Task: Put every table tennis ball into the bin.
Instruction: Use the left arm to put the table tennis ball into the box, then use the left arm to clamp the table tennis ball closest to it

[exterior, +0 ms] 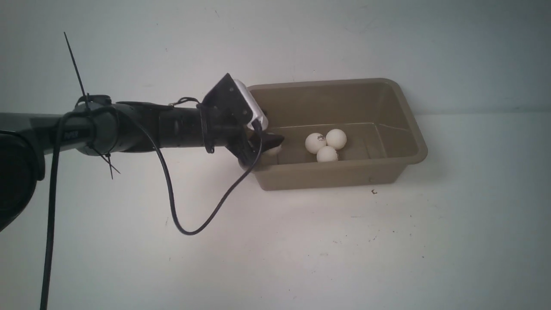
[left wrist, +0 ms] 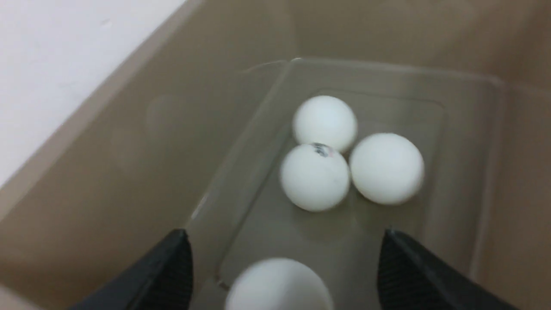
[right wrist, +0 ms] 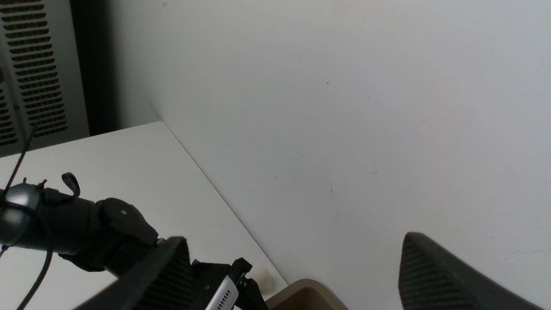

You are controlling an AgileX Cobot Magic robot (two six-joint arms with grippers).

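White, faintly scuffed surface (exterior: 323,254), dim and bluish toward three o'clock; a vented panel (right wrist: 38,69) stands in the room beyond. Bin (exterior: 327,174): upright, off-centre toward two o'clock in the front view. Three balls (exterior: 336,139) cluster near its middle; a fourth ball (left wrist: 280,286) lies toward nine o'clock, inside the walls, between the left gripper's (left wrist: 286,243) parted fingers, released and apart from both. Whether it touches the floor cannot be told. The right gripper (right wrist: 295,245) stands parted, holding nothing. Likely hazards: early closing could re-grip the ball; a low sideways withdrawal could catch the rim or drag the bin by the looping cable (exterior: 174,206).
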